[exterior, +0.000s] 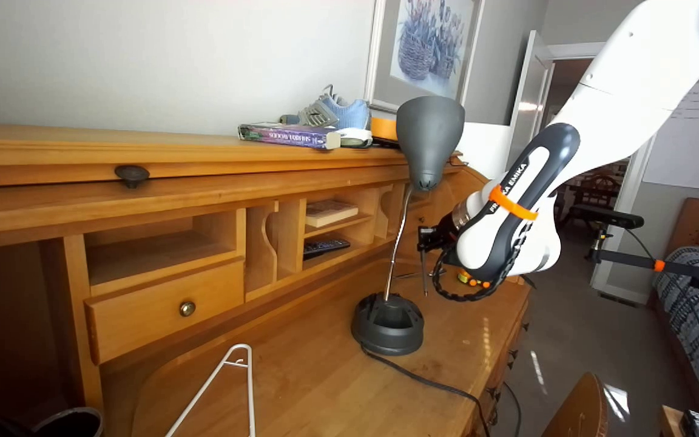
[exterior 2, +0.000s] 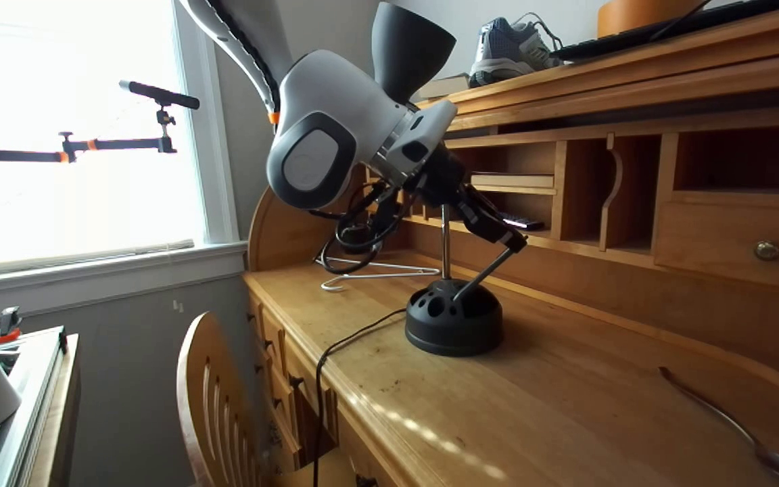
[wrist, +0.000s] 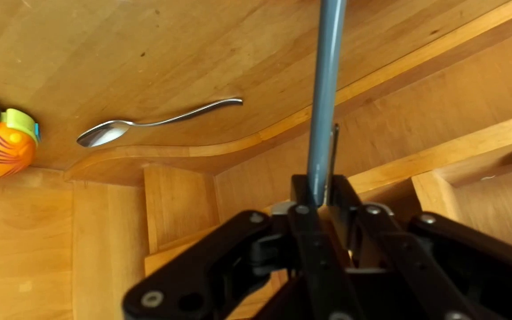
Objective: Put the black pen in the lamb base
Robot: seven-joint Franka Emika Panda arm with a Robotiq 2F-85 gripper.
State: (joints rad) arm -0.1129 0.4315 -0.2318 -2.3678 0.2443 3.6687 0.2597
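The black pen is shut in my gripper (wrist: 320, 189) and looks grey-blue in the wrist view (wrist: 326, 89). It hangs tilted from the fingertips in both exterior views (exterior: 425, 276) (exterior 2: 485, 272). The lamp base (exterior: 386, 334) is a round black foot with holes and pockets in its top; it also shows in an exterior view (exterior 2: 454, 333). The pen's lower end overlaps the base in an exterior view, but hangs beside it, a little above its top, in an exterior view, apart from it. The gripper (exterior 2: 516, 241) is above and beside the base (exterior: 425, 240). The base is not in the wrist view.
The lamp's thin stem (exterior: 394, 255) and grey shade (exterior: 431, 136) rise close to the arm. A spoon (wrist: 162, 121) and an orange toy (wrist: 2, 144) lie on the desk. A white hanger (exterior: 250, 388) and the lamp cord (exterior 2: 356, 334) lie there too. Cubbies line the back.
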